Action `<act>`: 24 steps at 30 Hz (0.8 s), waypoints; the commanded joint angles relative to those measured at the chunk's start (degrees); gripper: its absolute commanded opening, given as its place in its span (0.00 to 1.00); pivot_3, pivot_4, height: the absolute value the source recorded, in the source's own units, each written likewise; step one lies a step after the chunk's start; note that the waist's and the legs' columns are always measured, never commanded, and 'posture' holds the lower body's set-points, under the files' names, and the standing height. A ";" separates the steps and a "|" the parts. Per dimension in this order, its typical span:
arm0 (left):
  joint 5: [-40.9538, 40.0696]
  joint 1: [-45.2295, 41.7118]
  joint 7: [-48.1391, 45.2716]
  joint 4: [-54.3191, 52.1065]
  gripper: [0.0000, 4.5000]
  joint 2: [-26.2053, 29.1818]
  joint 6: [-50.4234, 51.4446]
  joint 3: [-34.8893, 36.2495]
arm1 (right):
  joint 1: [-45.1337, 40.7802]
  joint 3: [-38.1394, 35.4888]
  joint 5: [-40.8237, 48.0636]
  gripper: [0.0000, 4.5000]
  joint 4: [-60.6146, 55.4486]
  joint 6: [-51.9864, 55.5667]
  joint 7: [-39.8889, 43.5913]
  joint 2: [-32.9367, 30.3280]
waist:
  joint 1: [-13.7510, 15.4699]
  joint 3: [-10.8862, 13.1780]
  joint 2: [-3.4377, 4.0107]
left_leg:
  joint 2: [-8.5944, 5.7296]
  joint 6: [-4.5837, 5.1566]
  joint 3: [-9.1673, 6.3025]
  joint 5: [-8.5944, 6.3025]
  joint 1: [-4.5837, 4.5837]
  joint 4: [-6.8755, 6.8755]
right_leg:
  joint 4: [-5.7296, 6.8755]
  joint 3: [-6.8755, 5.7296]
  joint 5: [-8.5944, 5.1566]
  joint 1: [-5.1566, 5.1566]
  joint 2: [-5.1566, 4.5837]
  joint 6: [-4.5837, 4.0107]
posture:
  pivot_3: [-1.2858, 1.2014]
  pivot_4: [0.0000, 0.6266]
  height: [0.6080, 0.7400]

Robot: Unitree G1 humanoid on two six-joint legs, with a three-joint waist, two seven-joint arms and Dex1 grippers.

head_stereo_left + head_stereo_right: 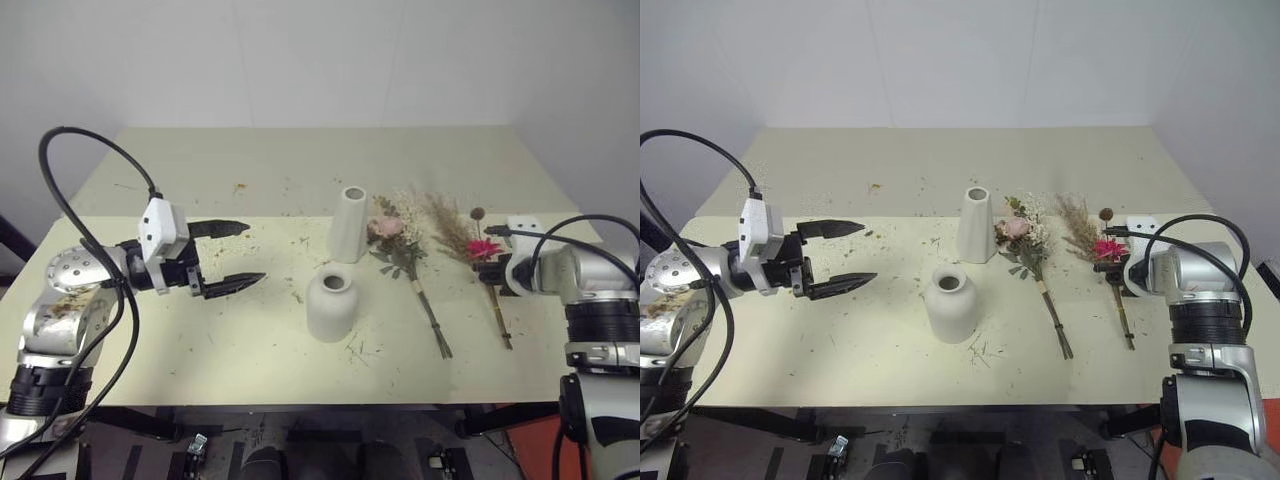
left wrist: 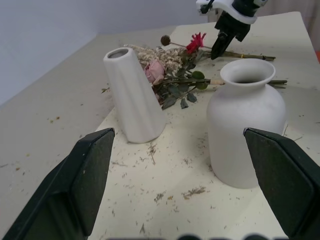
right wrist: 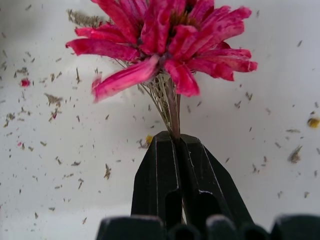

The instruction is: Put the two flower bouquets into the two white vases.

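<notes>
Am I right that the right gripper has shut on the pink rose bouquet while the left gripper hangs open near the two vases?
Not quite. The right gripper has shut on the grass bouquet with the magenta daisy, as the right wrist view shows. The pink rose bouquet lies ungripped on the table. The left gripper is open near the vases.

- Two white vases: a tall tapered vase [image 1: 349,225] and a shorter round vase [image 1: 330,305], both ahead of the open left gripper [image 1: 226,257].
- Two flower bouquets: a rose bouquet [image 1: 404,255] just beside the right gripper [image 3: 176,145], and a grass bouquet [image 1: 477,250], its stem pinched between that gripper's fingers.
- Two grippers.
- One table [image 1: 250,170], strewn with dried bits.
</notes>
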 commanded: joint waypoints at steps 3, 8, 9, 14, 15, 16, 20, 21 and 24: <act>-0.57 -0.67 0.87 -1.75 1.00 0.76 -0.03 1.58 | -1.89 -3.18 -1.62 0.01 -1.71 -2.55 -3.04 0.00 | 0.06 0.00 0.00 | 0.00 0.00 0.00 0.00 0.00 0.00 | 0.01 0.00 0.00 0.00 0.00 0.00 | 0.52 0.24 1.00; -0.44 -0.97 0.93 -1.49 1.00 0.78 -0.29 1.43 | -1.81 -11.05 -2.83 0.01 -10.71 -25.62 -11.76 5.13 | -0.30 0.00 0.01 | 0.00 0.00 0.01 0.00 -0.02 -0.02 | 0.03 0.02 0.00 -0.06 0.01 0.00 | 0.52 0.24 1.00; -0.34 -1.05 0.88 -1.34 1.00 0.81 -0.38 1.36 | -2.45 -9.37 -4.95 0.01 -11.40 -29.13 -13.07 4.97 | -0.36 0.00 0.01 | 0.00 0.00 0.01 0.00 -0.01 -0.05 | 0.04 0.02 0.00 -0.08 0.02 0.00 | 0.52 0.24 1.00; -0.62 -2.01 0.75 -0.73 1.00 0.22 -0.79 1.28 | -9.81 -18.80 7.20 0.01 -9.06 -44.56 -7.49 13.08 | -0.89 0.00 0.01 | 0.03 -0.01 0.01 0.00 0.01 -0.05 | 0.09 0.03 0.01 -0.07 0.03 -0.01 | 0.52 0.24 1.00; -0.84 -2.26 0.73 -0.71 1.00 0.11 -0.71 1.33 | -11.07 -20.34 9.38 0.01 -7.88 -47.79 -6.25 14.95 | -0.96 -0.01 0.01 | 0.05 -0.01 0.01 0.00 0.02 -0.05 | 0.10 0.03 0.01 -0.06 0.05 -0.01 | 0.52 0.24 1.00; -0.96 -2.41 0.71 -0.71 1.00 0.05 -0.62 1.37 | -11.94 -21.18 10.73 0.01 -6.81 -49.63 -5.31 16.00 | -1.08 -0.01 0.02 | 0.07 -0.01 0.00 0.00 0.03 -0.06 | 0.16 0.01 0.01 -0.04 0.06 -0.01 | 0.52 0.24 1.00; -0.74 -2.30 1.00 -0.97 1.00 0.46 -0.23 1.68 | -15.78 -19.55 10.32 0.01 2.00 -65.11 -0.76 20.20 | -1.15 -0.01 0.02 | 0.06 -0.01 0.00 0.00 0.03 -0.05 | 0.17 0.00 0.02 0.02 0.02 -0.01 | 0.52 0.24 1.00; -0.83 -2.07 1.10 -1.18 1.00 0.56 -0.08 1.87 | -16.66 -19.52 10.82 0.01 4.26 -67.23 0.26 21.12 | -1.19 -0.01 0.02 | 0.06 -0.01 0.01 0.00 0.03 -0.05 | 0.18 0.00 0.02 0.01 0.02 -0.02 | 0.52 0.24 1.00; -1.17 -0.68 1.69 -2.13 1.00 1.03 0.47 3.00 | -18.49 -18.16 10.46 0.01 11.14 -74.77 3.10 24.15 | -1.47 -0.01 0.03 | 0.07 -0.01 0.01 0.01 0.04 -0.07 | 0.20 0.00 0.02 -0.02 0.03 -0.02 | 0.52 0.24 1.00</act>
